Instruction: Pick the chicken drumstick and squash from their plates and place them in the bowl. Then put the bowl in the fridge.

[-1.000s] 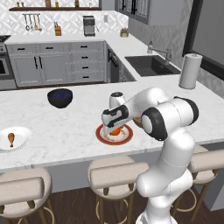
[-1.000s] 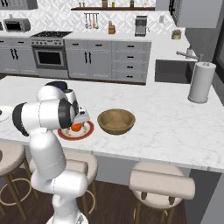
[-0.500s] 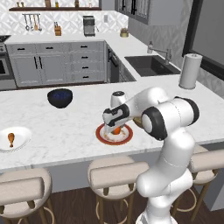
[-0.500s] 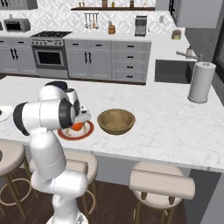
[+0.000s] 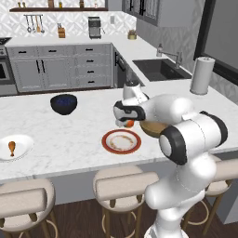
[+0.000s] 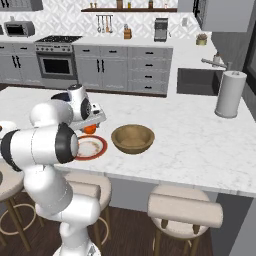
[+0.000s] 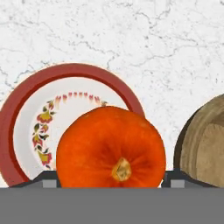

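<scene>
Squash (image 7: 111,146) sits clamped between the two fingers of the gripper (image 5: 128,122), one tip flanking each side in the hand view, stem end facing the camera. It hangs clear of the red-rimmed plate (image 5: 122,141), above the counter (image 5: 79,139) between that plate and the wooden bowl (image 6: 133,138).

Handling, as a judgement: firm rounded body, smooth rind, likely stiff and moderately weighty for its size. The curved flanks could slip under a narrow pinch, so a hold across the widest part, as it appears now, looks soundest. Not fragile; a short drop into the bowl should do no harm.

Change from the earlier frames: a second ago the gripper was down over the plate with the squash still resting on it. The plate now lies bare, its floral centre exposed, and the squash has been lifted off and carried part way toward the bowl. The fingers have drawn in onto the squash over that interval.

Chicken drumstick (image 5: 11,148) lies on the white plate (image 5: 18,144) near the left end of the counter's front edge, well apart from the arm. Dark blue bowl (image 5: 63,103) stands further back, toward the counter's far edge. Bowl holds nothing visible.
</scene>
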You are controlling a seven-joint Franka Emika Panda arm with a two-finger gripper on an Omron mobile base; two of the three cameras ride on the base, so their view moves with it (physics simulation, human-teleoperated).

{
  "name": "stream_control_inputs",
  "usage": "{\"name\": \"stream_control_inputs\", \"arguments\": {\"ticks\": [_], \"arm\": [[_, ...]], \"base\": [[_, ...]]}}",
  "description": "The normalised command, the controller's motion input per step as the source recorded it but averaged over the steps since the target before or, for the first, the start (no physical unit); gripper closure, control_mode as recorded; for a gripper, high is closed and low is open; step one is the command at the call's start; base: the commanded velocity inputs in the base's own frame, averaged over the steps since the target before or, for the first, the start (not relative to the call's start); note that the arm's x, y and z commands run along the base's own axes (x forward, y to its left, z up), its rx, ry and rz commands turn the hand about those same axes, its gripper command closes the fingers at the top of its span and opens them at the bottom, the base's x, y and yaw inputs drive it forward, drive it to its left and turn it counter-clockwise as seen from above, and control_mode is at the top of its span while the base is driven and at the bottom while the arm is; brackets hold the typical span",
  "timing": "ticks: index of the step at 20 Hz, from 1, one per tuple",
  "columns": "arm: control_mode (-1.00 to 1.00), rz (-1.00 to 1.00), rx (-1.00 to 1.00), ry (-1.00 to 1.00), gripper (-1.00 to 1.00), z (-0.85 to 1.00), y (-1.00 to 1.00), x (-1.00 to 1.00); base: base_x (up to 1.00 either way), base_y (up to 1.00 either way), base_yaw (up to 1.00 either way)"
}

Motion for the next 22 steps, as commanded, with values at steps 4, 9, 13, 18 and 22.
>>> {"name": "stream_control_inputs", "arguments": {"ticks": [4, 9, 13, 18, 22], "arm": [[-1.00, -0.15, 0.00, 0.00, 1.00, 0.51, -0.98, 0.00], [-1.00, -0.14, 0.00, -0.03, 1.00, 0.10, -1.00, -0.17], [-1.00, -0.10, 0.01, 0.00, 1.00, -0.15, -0.99, 0.00], [-1.00, -0.02, 0.01, 0.00, 1.00, -0.16, -0.49, 0.00], [-1.00, 0.00, 0.03, 0.00, 1.00, -0.39, -0.25, 0.00]], "base": [[0.00, 0.00, 0.00], [0.00, 0.00, 0.00], [0.00, 0.00, 0.00], [0.00, 0.00, 0.00], [0.00, 0.00, 0.00]]}}
